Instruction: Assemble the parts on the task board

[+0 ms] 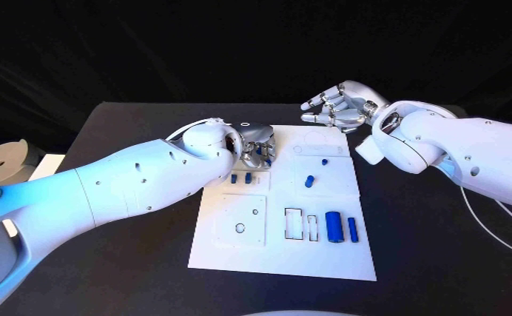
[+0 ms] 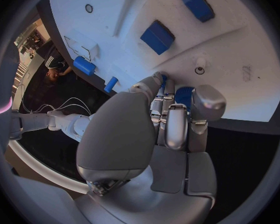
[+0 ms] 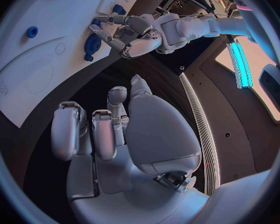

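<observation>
Left hand (image 1: pixel 254 146) pinches a blue part (image 2: pixel 185 95) over the task board (image 1: pixel 267 257); right hand (image 1: pixel 339 107) hovers (curled, empty).

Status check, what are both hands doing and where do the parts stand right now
Left hand down on board, fingers around a blue part. Right hand off board, holding nothing. Other parts loose. Nothing blocking.

Black table (image 1: pixel 427 257) against a black backdrop (image 1: pixel 256 27).
</observation>
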`<state>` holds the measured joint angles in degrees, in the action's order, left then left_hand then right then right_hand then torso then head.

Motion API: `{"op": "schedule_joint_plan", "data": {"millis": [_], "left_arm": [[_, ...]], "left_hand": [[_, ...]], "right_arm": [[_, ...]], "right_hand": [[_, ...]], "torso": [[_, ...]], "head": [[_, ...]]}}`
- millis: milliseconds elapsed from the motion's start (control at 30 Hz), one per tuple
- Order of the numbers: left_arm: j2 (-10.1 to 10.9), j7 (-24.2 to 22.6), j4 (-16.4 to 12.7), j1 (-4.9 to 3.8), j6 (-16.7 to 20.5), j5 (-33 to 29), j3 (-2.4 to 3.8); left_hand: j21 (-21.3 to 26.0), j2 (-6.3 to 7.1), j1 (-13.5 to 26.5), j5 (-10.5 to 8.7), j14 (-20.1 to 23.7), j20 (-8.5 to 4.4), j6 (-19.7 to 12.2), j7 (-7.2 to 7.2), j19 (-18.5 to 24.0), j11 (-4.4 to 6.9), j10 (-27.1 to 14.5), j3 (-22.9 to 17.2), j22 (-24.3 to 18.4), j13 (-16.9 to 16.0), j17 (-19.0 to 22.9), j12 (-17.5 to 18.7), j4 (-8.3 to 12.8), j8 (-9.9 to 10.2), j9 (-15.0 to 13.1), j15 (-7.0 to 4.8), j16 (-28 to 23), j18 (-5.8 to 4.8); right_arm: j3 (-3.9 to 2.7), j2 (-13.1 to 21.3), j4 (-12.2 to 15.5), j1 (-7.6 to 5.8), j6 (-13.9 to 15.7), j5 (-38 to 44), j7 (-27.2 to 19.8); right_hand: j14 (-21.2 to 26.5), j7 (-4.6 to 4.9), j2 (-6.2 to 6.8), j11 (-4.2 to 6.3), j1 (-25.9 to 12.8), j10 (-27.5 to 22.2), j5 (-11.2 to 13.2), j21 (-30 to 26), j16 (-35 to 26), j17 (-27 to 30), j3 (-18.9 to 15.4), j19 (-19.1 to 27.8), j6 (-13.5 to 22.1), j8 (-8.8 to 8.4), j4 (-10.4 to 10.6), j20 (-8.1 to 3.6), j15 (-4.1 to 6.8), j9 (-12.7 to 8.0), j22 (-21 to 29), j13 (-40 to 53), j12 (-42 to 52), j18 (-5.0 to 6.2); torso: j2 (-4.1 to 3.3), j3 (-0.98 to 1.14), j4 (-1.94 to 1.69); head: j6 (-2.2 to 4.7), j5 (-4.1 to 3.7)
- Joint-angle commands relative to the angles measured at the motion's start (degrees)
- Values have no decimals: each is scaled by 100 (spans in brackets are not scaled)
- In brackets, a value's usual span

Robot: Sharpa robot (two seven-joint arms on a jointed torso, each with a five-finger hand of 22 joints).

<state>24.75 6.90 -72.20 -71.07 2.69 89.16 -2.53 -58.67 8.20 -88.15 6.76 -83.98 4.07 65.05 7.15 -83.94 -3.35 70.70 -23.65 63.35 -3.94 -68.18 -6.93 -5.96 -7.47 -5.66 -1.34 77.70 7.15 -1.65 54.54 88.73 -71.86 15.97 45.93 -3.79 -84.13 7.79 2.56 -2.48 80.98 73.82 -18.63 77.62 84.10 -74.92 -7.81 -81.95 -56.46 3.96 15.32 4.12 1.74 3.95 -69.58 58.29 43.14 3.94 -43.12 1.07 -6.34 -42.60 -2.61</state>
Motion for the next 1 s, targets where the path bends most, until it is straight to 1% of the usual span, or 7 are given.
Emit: {"op": "schedule_joint_plan", "data": {"millis": [33,167,300,567,800,900,1000], "left_arm": [[4,132,37,57,-249,88,-36],[36,151,8,63,-100,95,-34],[95,153,-87,67,25,87,0],[305,169,-402,65,288,73,77],[692,188,-847,46,450,-76,190],[872,218,-1009,34,476,-156,221],[1016,246,-1104,28,497,-211,239]], "left_hand": [[-49,-33,-59,24,-227,-36,78,10,-111,5,86,-172,39,-11,-23,56,83,25,7,-42,40,-92],[-95,40,27,21,-222,-28,104,45,-103,-25,145,-543,96,-4,-18,183,257,109,47,-9,66,-104],[-114,129,168,19,-213,-15,99,72,-91,-42,142,-837,129,1,10,295,380,191,84,9,75,-104],[-142,205,318,8,-207,-3,125,76,-85,-54,155,-958,164,-1,34,328,450,232,99,11,80,-107],[-157,232,395,0,-207,1,153,74,-85,-50,178,-978,182,-6,35,325,468,241,102,10,88,-108],[-158,242,444,-4,-206,2,172,70,-84,-46,192,-980,186,-8,42,324,473,244,102,8,89,-107],[-164,251,486,-7,-205,2,188,65,-84,-41,204,-976,194,-11,51,323,474,247,102,6,88,-107]], "right_arm": [[0,-4,6,4,-78,6,-64],[0,-5,6,4,-77,6,-66],[0,-8,2,4,-76,6,-70],[0,-10,-4,5,-73,6,-78],[0,-4,-5,5,-70,6,-80],[0,5,-4,5,-68,6,-79],[0,10,-6,5,-69,6,-80]], "right_hand": [[-429,-9,-46,-7,20,-24,-35,-25,-18,-860,-2,26,-32,32,-16,-3,6,8,-5,7,18,36],[-429,-9,-46,-7,20,-24,-35,-25,-18,-860,-2,26,-32,32,-16,-3,6,8,-5,7,18,36],[-429,-9,-46,-7,20,-24,-35,-25,-18,-860,-2,26,-32,32,-16,-3,6,8,-5,7,18,36],[-429,-9,-46,-7,20,-24,-35,-25,-18,-860,-2,26,-32,32,-16,-3,6,8,-5,7,18,36],[-429,-9,-46,-7,20,-24,-35,-25,-18,-860,-2,26,-32,32,-16,-3,6,8,-5,7,18,36],[-429,-9,-46,-7,20,-24,-35,-25,-18,-860,-2,26,-32,32,-16,-3,6,8,-5,7,18,36],[-429,-9,-46,-7,20,-24,-35,-25,-18,-860,-2,26,-32,32,-16,-3,6,8,-5,7,18,36]], "torso": [[-1,1,-3],[1,1,-5],[1,-3,-7],[8,4,-11],[5,1,-16],[5,7,-22],[4,2,-25]], "head": [[-7,-8],[13,-16],[18,-23],[40,-15],[54,-9],[60,-10],[61,-9]]}}
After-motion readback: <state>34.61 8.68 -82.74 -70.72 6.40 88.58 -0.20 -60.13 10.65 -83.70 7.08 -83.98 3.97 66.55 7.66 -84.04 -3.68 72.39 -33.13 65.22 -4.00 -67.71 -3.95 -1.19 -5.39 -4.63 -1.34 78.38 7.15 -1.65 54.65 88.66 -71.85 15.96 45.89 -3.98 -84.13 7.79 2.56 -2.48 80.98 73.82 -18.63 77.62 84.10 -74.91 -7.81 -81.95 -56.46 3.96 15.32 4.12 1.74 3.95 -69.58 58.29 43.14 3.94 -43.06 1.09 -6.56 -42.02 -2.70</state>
